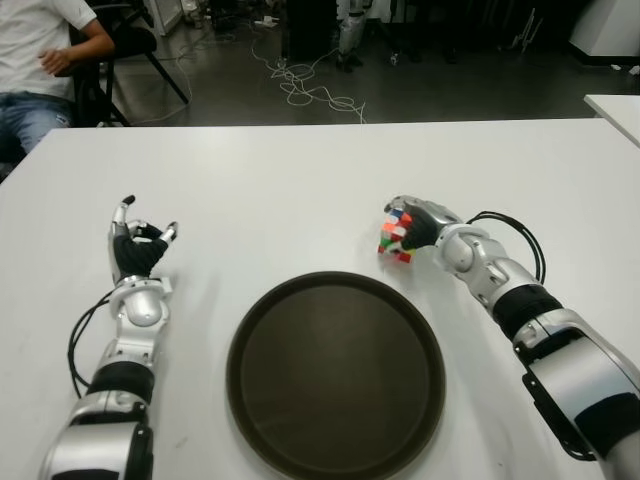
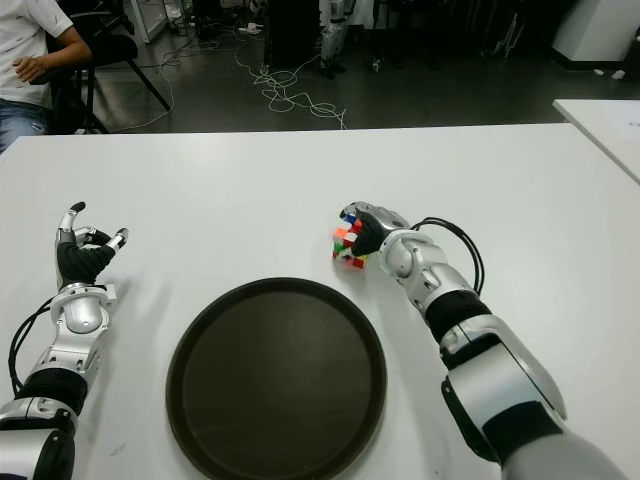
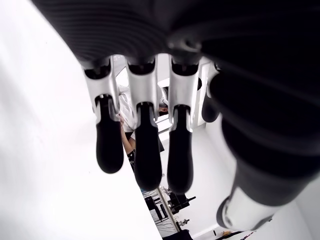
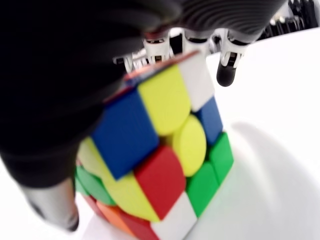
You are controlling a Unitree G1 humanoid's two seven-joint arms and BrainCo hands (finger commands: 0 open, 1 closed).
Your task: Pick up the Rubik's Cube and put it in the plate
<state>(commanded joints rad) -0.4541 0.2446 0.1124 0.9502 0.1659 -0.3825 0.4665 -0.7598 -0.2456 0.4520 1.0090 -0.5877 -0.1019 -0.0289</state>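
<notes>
The Rubik's Cube point(image 1: 396, 238) shows its mixed coloured squares on the white table point(image 1: 300, 180), just beyond the right rim of the plate. My right hand point(image 1: 413, 228) is wrapped over the cube from the right, its fingers curled on it; the right wrist view shows the cube point(image 4: 160, 160) filling the palm with fingertips point(image 4: 226, 75) past its far side. The cube sits low, at or just above the tabletop. The dark round plate point(image 1: 336, 372) lies near the front edge, with nothing in it. My left hand point(image 1: 140, 245) stands idle to the left of the plate, fingers point(image 3: 145, 150) loosely spread and holding nothing.
A seated person point(image 1: 40, 70) and a black chair point(image 1: 120, 50) are beyond the table's far left corner. Cables point(image 1: 310, 90) trail over the floor behind. Another white table edge point(image 1: 615, 105) shows at the far right.
</notes>
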